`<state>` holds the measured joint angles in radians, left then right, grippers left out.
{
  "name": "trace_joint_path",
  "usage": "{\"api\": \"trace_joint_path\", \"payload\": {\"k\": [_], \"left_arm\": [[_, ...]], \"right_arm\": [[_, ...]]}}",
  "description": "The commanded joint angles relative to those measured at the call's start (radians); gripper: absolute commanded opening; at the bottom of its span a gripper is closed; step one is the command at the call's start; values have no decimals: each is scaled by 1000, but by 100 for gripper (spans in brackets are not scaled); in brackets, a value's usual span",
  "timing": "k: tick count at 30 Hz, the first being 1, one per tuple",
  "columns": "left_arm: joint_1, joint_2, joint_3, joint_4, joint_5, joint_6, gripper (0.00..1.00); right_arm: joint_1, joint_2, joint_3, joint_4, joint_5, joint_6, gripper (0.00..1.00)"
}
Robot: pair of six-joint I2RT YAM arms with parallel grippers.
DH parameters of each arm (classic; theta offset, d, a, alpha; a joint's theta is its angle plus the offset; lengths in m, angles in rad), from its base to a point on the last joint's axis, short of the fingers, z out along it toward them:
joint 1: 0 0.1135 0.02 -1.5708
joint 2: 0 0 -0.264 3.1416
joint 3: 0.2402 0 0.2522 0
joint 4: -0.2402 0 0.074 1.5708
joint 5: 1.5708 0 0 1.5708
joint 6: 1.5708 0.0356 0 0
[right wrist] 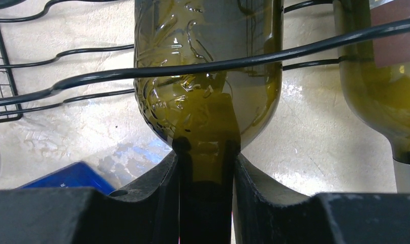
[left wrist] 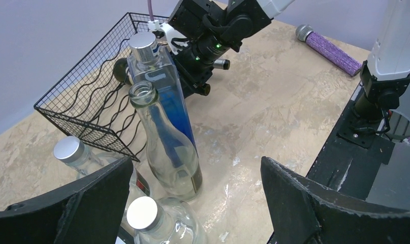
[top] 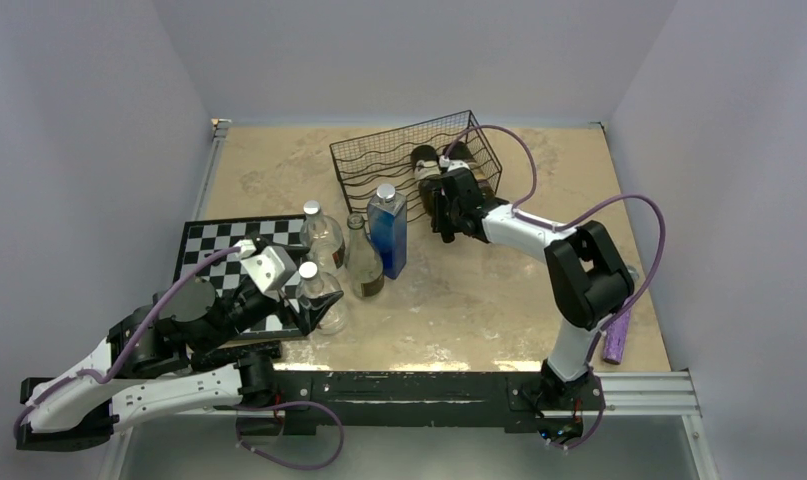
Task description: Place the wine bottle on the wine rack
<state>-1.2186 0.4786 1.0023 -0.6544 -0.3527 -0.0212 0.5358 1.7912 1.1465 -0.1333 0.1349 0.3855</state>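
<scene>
Pinched between the two black fingers of my right claw is the neck of the green wine bottle; its body lies beyond them inside the wine rack, under a wavy wire, with a second green bottle lying just beside it. Over at my left claw the fingers stand spread wide and grip nothing; a capped clear bottle sits low between them, then comes an open-necked clear bottle, then a blue square bottle, and the rack stands farthest back
</scene>
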Motion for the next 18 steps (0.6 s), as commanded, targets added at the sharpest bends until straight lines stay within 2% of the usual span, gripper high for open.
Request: {"api": "trace_joint_path", "payload": {"k": [1,3,6,7,12,18], "left_arm": [[-1,-8,32,22,8,15,99],[-1,-13,33,13,8,15,99],[-1,-26,32,4,6,11,99],[-1,-32,32,2,6,6,99],[-1,-55,24,-8,4,-4,99],[-1,-79,21,-18,1,-11,99]], "right_arm": [[-14,-18,107,60,11,37,31],[-14,-21,106,51,15,44,53],[-15,-55,71,59,25,49,72],[-15,-72,50,72,27,49,75],[-14,-198,-56,115,30,52,78],[5,-357,-125,51,69,62,69]]}}
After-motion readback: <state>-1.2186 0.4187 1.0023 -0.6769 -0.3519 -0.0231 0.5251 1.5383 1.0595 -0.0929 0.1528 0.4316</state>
